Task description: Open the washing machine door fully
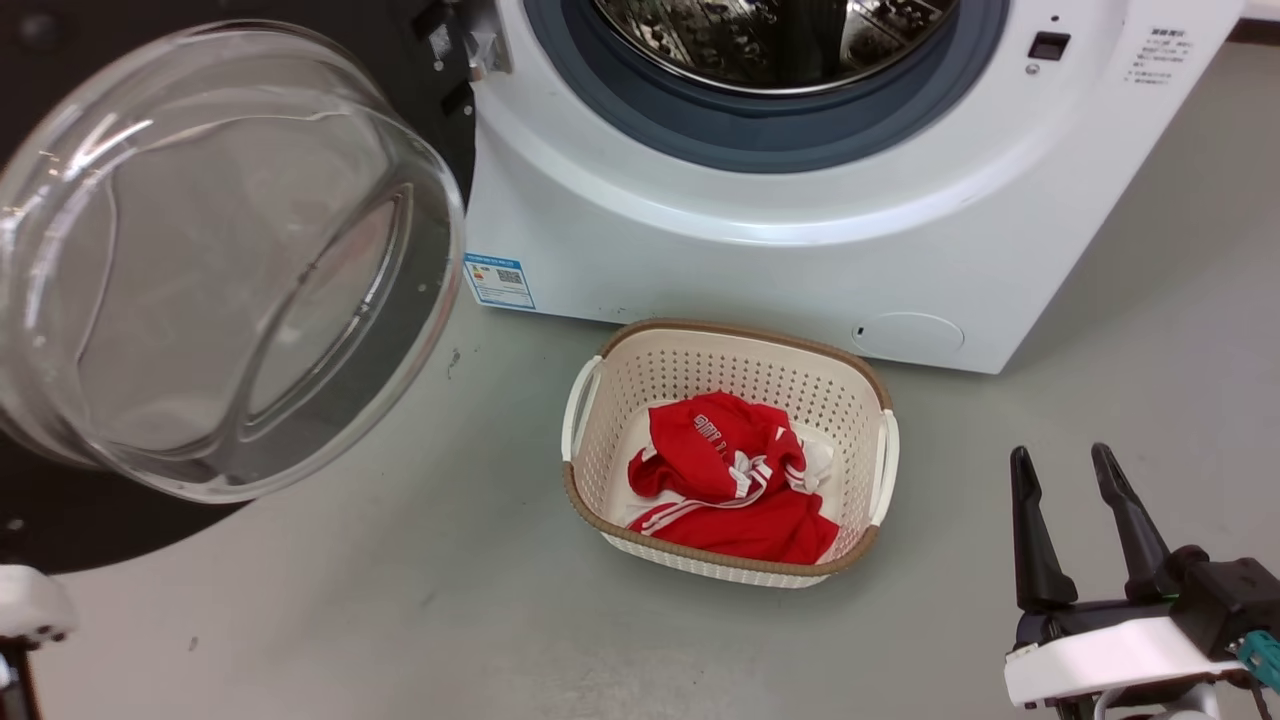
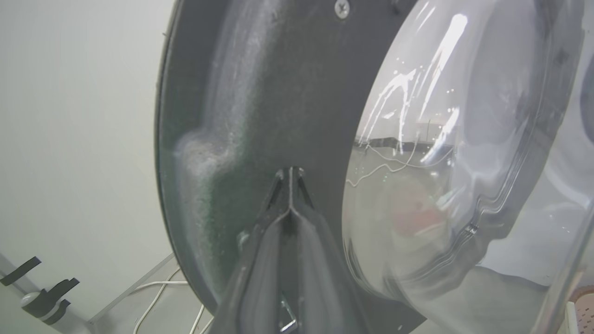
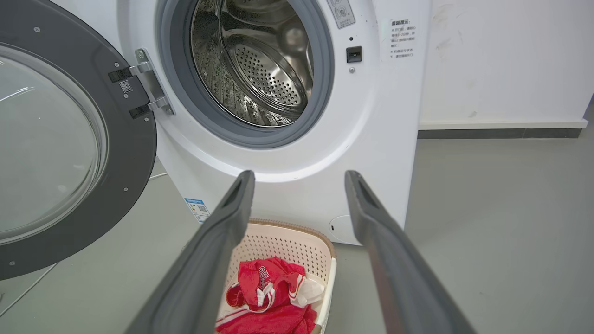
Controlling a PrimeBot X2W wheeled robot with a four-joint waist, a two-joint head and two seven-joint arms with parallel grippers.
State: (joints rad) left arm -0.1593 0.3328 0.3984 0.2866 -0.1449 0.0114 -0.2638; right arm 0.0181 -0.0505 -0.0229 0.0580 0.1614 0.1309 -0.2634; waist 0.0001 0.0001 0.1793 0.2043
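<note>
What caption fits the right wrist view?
Open right gripper faces the washing machine door swung wide, steel drum exposed, laundry basket below.

The large round glossy black washing machine door (image 1: 60, 520) stands swung wide open, out to the left of the white washing machine (image 1: 760, 250). A metal hinge (image 3: 151, 83) holds it at its right edge. It hangs upright with its inner face turned towards the room, a dark ring dotted with small screws. From its centre a clear glass bowl window (image 1: 220, 260) bulges out to the near side, streaked with pale reflections.
</note>
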